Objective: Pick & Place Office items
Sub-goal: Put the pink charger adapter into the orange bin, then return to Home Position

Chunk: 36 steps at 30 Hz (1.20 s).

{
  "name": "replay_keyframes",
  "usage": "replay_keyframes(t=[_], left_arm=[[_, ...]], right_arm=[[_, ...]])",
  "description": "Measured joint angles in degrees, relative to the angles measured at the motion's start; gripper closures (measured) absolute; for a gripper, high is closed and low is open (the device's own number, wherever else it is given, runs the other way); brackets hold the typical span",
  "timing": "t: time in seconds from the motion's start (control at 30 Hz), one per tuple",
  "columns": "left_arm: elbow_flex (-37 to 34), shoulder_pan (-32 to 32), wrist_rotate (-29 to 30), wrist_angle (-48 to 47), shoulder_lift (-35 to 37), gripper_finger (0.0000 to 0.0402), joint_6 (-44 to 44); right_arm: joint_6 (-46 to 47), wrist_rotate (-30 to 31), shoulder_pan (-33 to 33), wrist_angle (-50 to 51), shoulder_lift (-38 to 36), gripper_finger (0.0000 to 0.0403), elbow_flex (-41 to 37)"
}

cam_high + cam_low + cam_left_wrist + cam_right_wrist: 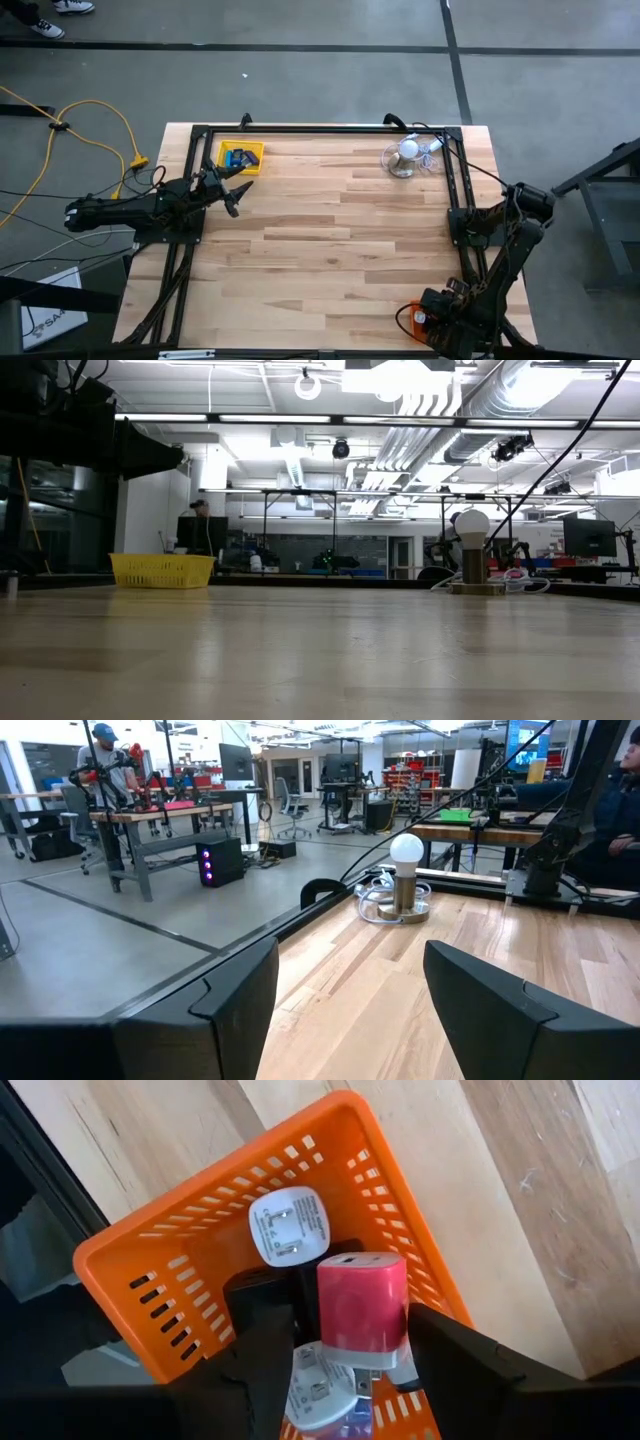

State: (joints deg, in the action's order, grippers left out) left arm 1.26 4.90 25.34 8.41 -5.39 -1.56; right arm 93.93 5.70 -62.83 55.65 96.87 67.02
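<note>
Spread a little either side of a red charger block [362,1308], my right gripper [340,1370] is hanging over the orange tray [130,1260] at the table's near right corner; whether it is gripping I cannot tell. White plug pieces [288,1227] are lying in that tray. My left gripper [350,1010] is waiting wide apart beside the yellow tray [241,156], where blue items [238,158] are sitting, and I see none lying loose on the table.
</note>
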Motion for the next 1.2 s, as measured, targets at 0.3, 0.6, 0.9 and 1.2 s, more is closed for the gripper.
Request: replay_keyframes(t=[0.3, 0.6, 0.9, 1.2], left_arm=[[0.00, -0.02, -0.02, 0.02, 0.00, 0.0159, 0.02], [0.00, 0.00, -0.02, 0.00, 0.00, 0.0159, 0.02], [0.00, 0.00, -0.02, 0.00, 0.00, 0.0159, 0.02], [-0.01, -0.01, -0.01, 0.01, 0.00, 0.0159, 0.01]], right_arm=[[-1.57, -1.52, 1.71, 0.03, -2.37, 0.0220, 0.00], [-3.19, -1.65, 3.00, 0.02, -3.86, 0.0220, 0.00], [-3.78, -1.63, 3.00, -0.26, -3.88, 0.0220, 0.00], [-4.59, -1.37, 3.96, -1.20, -4.39, 0.0220, 0.00]])
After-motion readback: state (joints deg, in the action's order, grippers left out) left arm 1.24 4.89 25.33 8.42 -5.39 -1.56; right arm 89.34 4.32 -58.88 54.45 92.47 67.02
